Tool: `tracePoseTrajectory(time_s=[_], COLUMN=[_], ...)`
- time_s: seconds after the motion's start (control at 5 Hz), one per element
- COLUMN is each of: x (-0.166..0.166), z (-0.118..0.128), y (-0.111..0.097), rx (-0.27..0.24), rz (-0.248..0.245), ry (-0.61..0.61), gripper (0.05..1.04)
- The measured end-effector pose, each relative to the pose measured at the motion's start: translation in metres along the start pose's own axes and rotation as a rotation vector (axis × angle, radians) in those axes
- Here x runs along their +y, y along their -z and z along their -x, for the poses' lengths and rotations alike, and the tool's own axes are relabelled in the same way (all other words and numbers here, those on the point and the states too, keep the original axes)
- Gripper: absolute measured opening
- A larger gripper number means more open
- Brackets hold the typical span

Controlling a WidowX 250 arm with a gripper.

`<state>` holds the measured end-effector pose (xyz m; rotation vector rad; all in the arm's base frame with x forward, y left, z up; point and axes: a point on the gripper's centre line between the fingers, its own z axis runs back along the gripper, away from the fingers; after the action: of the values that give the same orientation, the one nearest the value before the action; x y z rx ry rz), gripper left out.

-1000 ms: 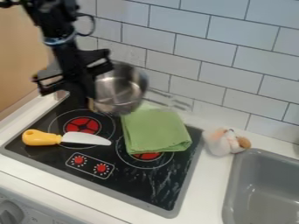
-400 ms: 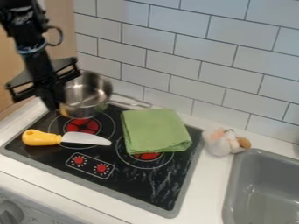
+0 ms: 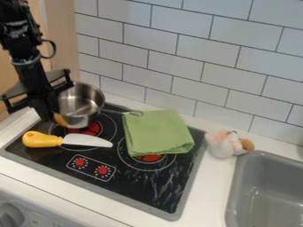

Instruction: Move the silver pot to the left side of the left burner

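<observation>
Camera view: pot (image 3: 80,106) perhaps near stove-edge (image 3: 14,140)

The gripper (image 3: 52,117) holds the silver pot (image 3: 82,105) in its jaws at the left burner (image 3: 91,129), behind the knife (image 3: 86,141).

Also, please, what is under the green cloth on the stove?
The green cloth lies over part of the right burner; some of its red centre shows at the cloth's near edge. Whatever else lies beneath is covered and cannot be seen.

Bright, even light leaves soft glints inside the silver pot (image 3: 82,105).
</observation>
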<state>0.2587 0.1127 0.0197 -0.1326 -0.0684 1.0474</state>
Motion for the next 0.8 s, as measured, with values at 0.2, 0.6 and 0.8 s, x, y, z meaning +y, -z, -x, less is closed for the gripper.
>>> tracePoseTrajectory(time_s=[0.2, 0.6, 0.8], x=[0.000, -0.003, -0.002], z=[-0.001, -0.011, -0.013], y=[0.004, 0.008, 0.008], rx=[0.000, -0.021, -0.031], rz=[-0.002, -0.003, -0.008], ry=[-0.009, -0.044, -0.103], gripper=[0.064, 0.092, 0.266])
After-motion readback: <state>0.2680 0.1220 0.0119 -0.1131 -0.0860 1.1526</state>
